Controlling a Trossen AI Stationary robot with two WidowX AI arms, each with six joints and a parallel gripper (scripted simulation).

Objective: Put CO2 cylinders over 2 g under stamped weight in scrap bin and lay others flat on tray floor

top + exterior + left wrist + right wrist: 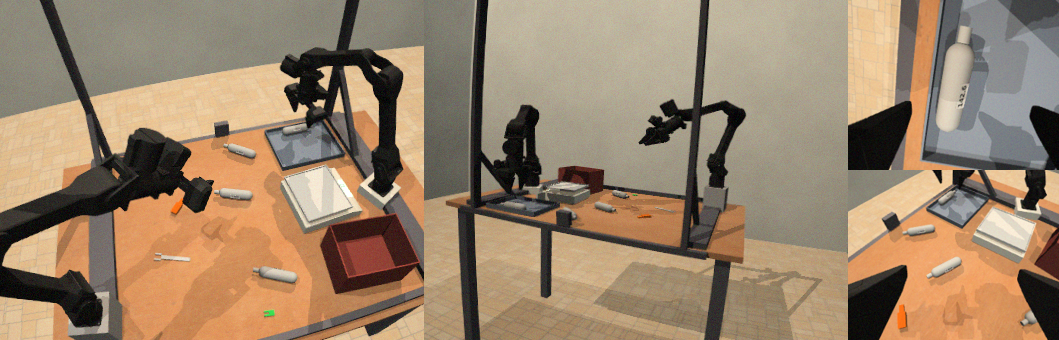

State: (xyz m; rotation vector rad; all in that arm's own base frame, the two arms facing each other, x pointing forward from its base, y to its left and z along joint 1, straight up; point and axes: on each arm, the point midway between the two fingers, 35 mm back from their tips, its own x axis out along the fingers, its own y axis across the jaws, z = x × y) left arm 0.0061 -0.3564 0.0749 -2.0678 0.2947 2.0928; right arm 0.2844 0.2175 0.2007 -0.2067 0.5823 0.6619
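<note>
A white CO2 cylinder (295,129) (955,89) (946,197) stamped 142.6 lies flat in the grey tray (320,147) (1015,76) (962,208), along its far-left wall. My left gripper (303,107) (971,108) hangs open just above it, and nothing is between the fingers. Three more cylinders lie on the table: one near the back (240,150) (920,230), one in the middle (234,193) (944,267), one near the front (276,273) (1030,318). My right gripper (200,195) (644,141) is open and empty, high over the table's middle.
The white scale (320,195) (1005,232) stands between the tray and the dark red scrap bin (370,250) (581,176). A dark cube (221,128) (890,220), an orange piece (176,206) (901,316), a white tool (172,258) and a green clip (269,313) lie on the table. Frame posts stand at the back.
</note>
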